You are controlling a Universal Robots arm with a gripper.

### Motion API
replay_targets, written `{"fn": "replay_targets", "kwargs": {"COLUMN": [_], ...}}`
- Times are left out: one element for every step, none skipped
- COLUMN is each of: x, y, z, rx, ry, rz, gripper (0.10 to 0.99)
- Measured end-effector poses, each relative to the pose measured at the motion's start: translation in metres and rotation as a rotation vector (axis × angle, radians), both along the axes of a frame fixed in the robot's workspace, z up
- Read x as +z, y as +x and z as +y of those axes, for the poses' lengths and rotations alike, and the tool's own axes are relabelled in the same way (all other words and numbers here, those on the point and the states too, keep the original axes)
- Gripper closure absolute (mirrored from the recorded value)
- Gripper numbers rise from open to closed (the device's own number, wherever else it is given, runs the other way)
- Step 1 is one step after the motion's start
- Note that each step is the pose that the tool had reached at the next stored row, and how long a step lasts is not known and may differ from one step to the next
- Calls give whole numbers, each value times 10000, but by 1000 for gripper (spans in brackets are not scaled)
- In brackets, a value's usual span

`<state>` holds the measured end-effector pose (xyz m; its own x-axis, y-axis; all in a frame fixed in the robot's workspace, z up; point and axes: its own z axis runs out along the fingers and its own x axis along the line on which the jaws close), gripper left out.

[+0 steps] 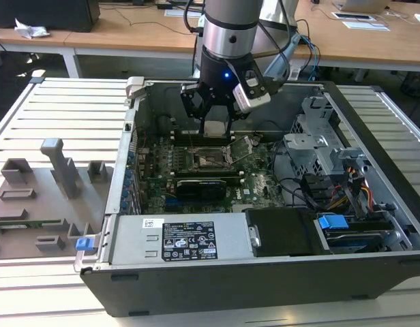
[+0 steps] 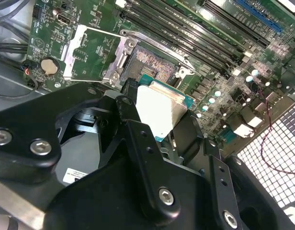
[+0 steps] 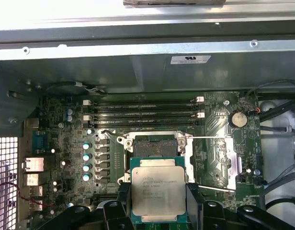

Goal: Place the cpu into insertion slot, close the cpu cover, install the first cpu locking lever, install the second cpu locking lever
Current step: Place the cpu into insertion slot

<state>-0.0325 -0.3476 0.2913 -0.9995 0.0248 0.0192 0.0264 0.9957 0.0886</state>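
One cpu (image 3: 157, 191); one insertion slot (image 3: 154, 146)

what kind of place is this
Likely a robotics lab or workshop: an open computer case sits on a slatted metal table, wooden desks stand behind, and a robot gripper holds the cpu over the motherboard.

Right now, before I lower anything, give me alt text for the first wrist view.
The gripper holds the cpu by two opposite edges, metal face showing, close to the empty insertion slot. The cpu cover is swung open beside the slot.
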Motion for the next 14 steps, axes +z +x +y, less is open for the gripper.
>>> {"fn": "replay_targets", "kwargs": {"x": [-6,-14,-21,-34,-43,-53,-60,-64,-73,-83,-89,-98,-102,-106], "y": [0,0,0,0,0,0,0,0,0,0,0,0,0,0], "z": [0,0,0,0,0,0,0,0,0,0,0,0,0,0], "rx": [0,0,0,1,0,0,0,0,0,0,0,0,0,1], "ry": [0,0,0,0,0,-1,0,0,-1,-1,-1,-1,0,-1], "rz": [0,1,0,1,1,1,0,0,1,1,0,1,0,1], "gripper": [541,541,541,541,541,541,541,541,541,541,541,541,541,541]}}
